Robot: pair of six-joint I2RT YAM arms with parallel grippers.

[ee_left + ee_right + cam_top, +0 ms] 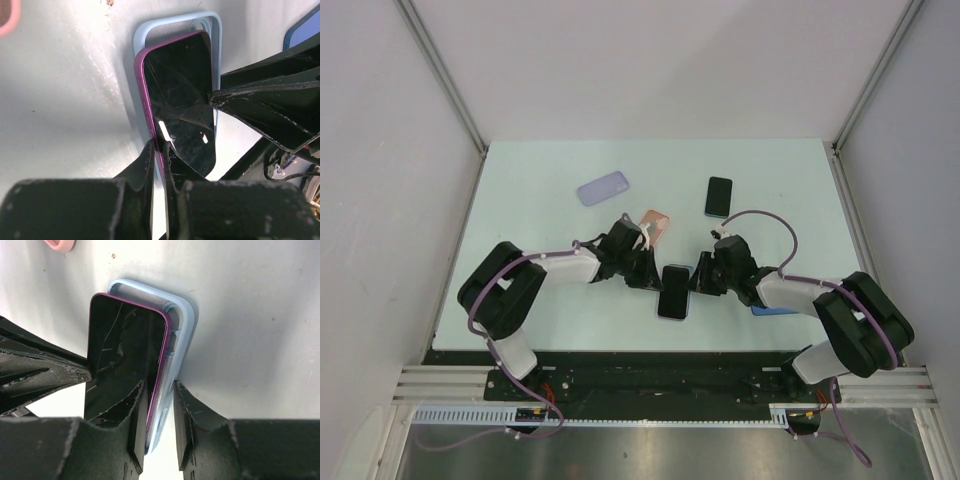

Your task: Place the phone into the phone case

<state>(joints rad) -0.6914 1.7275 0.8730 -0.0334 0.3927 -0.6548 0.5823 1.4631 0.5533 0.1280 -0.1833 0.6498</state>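
A phone point(673, 291) with a black screen and purple rim lies tilted in a light blue phone case point(212, 30) at the table's near middle, between the two arms. In the left wrist view the phone point(180, 95) overhangs the case on one side. My left gripper point(160, 146) is shut at the phone's purple long edge. My right gripper point(159, 385) straddles the opposite long edge of the phone point(125, 340) and case point(182, 310). One finger rests on the screen, while the other stands a little off the case wall.
A lavender case point(604, 187) lies at the back left. A pink case point(653, 226) sits just behind my left gripper point(653, 272). A black phone point(719, 196) lies behind my right gripper point(700, 278). A blue object point(770, 310) peeks from under the right arm.
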